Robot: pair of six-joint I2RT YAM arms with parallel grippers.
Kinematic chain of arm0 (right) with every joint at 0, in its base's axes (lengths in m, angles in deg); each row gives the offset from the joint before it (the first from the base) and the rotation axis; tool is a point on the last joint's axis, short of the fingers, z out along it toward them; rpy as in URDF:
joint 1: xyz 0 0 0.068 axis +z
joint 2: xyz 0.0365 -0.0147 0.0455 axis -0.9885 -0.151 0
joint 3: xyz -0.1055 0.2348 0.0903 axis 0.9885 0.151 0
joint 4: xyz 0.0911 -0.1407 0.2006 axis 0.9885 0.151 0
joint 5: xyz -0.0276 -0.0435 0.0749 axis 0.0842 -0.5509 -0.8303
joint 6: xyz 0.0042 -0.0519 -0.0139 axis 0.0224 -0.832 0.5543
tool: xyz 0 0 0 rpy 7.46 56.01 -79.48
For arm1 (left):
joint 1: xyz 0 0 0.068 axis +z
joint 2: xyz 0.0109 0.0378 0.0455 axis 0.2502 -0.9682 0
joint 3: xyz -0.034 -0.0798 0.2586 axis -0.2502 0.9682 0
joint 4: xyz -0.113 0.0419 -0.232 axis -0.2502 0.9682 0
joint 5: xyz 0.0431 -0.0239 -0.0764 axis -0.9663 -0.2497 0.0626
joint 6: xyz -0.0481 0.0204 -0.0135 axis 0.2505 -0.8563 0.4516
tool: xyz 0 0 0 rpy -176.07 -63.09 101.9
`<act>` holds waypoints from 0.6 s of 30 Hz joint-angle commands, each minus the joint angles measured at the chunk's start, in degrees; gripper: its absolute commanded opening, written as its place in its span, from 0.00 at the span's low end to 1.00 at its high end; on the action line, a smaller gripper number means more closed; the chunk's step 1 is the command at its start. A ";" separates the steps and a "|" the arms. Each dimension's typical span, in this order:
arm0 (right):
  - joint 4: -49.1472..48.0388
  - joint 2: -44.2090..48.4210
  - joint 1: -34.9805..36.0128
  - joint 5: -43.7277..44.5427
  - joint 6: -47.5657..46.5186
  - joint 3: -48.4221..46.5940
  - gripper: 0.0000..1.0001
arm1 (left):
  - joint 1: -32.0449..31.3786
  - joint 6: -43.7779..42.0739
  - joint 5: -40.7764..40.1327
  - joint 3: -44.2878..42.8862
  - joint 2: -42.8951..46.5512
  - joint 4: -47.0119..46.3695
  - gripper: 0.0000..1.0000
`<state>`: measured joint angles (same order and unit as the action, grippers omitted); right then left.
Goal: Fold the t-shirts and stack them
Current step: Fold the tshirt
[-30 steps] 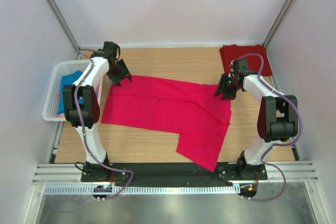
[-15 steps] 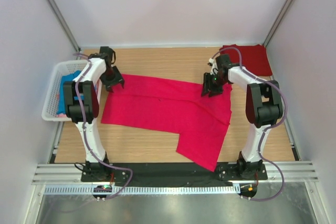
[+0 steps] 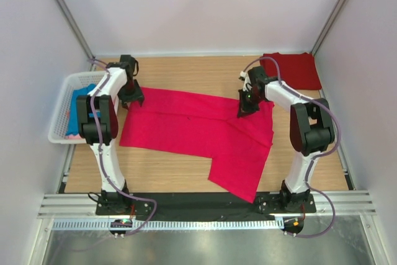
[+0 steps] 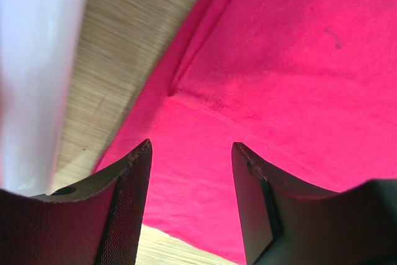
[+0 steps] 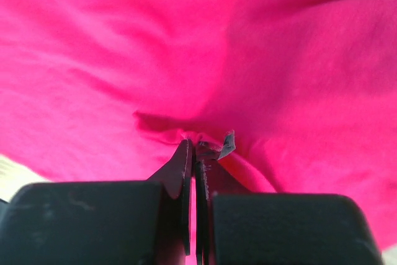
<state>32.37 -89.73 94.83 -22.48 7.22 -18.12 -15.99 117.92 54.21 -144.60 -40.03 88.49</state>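
A bright pinkish-red t-shirt (image 3: pixel 192 125) lies spread flat across the wooden table. My left gripper (image 3: pixel 132 98) is open over its far left corner, with cloth showing between the fingers in the left wrist view (image 4: pixel 192 147). My right gripper (image 3: pixel 245 107) is at the shirt's far right edge. In the right wrist view it (image 5: pixel 193 144) is shut on a pinched fold of the shirt (image 5: pixel 124 48) beside a small label. A darker red t-shirt (image 3: pixel 291 69) lies folded at the far right corner. A blue t-shirt (image 3: pixel 79 100) lies in the basket. A pale pink one shows beneath it.
A white lattice basket (image 3: pixel 62 130) stands off the table's left edge, close to my left arm. Bare wood (image 4: pixel 105 60) shows beyond the shirt's far edge and along the near side. White walls close in the back and both sides.
My right gripper has moved left along the shirt's far edge and now pinches the cloth. My left gripper has shifted a little left onto the shirt's far left corner.
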 commanded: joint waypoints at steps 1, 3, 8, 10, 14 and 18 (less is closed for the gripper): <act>0.19 7.68 2.30 1.41 2.46 1.63 0.01 | 1.23 -0.51 -5.97 -3.92 -1.40 3.13 0.56; -0.16 9.44 3.79 3.43 3.78 3.48 0.01 | 1.23 -0.07 -6.58 -5.24 -1.58 3.66 0.56; -2.80 11.64 6.25 5.72 8.27 11.04 0.02 | 1.23 0.37 -4.39 -5.24 0.09 3.14 0.56; -3.59 12.87 7.22 4.94 9.23 12.89 0.07 | 1.23 0.72 -2.21 -5.68 0.35 3.22 0.56; -3.24 16.21 7.66 3.00 10.03 14.04 0.29 | 1.23 1.51 -0.17 -6.04 0.09 3.75 0.55; -0.70 18.85 7.40 6.24 9.76 11.59 0.37 | 1.23 1.86 0.09 -6.65 -1.49 3.58 0.53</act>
<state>30.97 -75.91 102.31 -18.57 15.94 -3.58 -15.53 119.04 54.04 -148.88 -41.23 91.27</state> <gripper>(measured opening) 0.363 0.540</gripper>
